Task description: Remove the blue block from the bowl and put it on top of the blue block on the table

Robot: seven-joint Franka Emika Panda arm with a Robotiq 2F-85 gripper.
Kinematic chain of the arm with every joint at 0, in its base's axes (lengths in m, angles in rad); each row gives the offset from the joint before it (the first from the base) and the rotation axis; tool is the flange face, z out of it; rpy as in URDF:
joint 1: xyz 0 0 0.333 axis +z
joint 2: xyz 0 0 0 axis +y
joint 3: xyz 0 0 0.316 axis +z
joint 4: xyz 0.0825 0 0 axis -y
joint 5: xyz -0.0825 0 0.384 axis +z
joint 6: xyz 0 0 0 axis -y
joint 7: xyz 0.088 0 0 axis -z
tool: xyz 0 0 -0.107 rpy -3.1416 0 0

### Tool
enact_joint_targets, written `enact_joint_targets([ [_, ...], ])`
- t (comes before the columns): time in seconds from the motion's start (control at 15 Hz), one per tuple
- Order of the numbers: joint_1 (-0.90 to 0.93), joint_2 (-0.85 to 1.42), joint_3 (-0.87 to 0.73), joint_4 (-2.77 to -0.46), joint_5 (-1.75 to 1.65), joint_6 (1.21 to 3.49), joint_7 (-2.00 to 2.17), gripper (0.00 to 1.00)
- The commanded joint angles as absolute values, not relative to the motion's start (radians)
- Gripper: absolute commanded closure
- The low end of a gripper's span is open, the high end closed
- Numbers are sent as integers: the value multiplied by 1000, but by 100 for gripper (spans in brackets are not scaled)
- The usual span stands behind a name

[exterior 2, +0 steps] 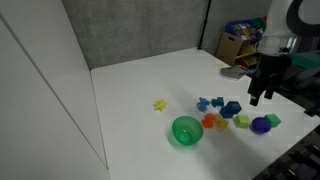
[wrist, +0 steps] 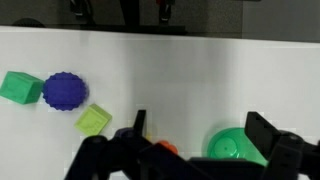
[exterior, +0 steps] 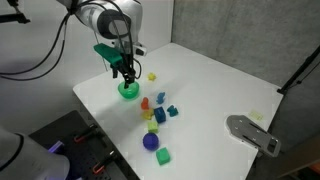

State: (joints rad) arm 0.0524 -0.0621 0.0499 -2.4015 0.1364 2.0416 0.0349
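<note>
The green bowl (exterior: 128, 91) stands near the table's edge and also shows in an exterior view (exterior 2: 186, 131) and in the wrist view (wrist: 235, 146). Its inside looks plain green; no blue block shows in it. My gripper (exterior: 126, 77) hangs open and empty well above the bowl; its fingers (wrist: 200, 128) frame the bowl's left part in the wrist view. Three blue blocks (exterior 2: 218, 102) (exterior: 161, 100) lie in a cluster on the white table (exterior: 210, 80), beside the bowl.
An orange block (exterior 2: 210, 121), a yellow block (exterior 2: 242, 121), a purple ball (wrist: 64, 90), green blocks (wrist: 20, 87) and a small yellow piece (exterior 2: 158, 104) lie around the cluster. A grey device (exterior: 255, 133) sits at the table's corner.
</note>
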Motion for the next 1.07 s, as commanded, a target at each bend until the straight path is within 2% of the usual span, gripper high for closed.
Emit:
enact_joint_targets([
  [0.0, 59, -169, 66, -2405, 72, 1940, 134, 0],
  [0.27, 63, -271, 90, -2423, 28, 1899, 186, 0],
  [0.6, 68, -390, 113, -2487, -30, 1973, 156, 0],
  [1.0, 67, -399, 112, -2492, -18, 1994, 149, 0],
])
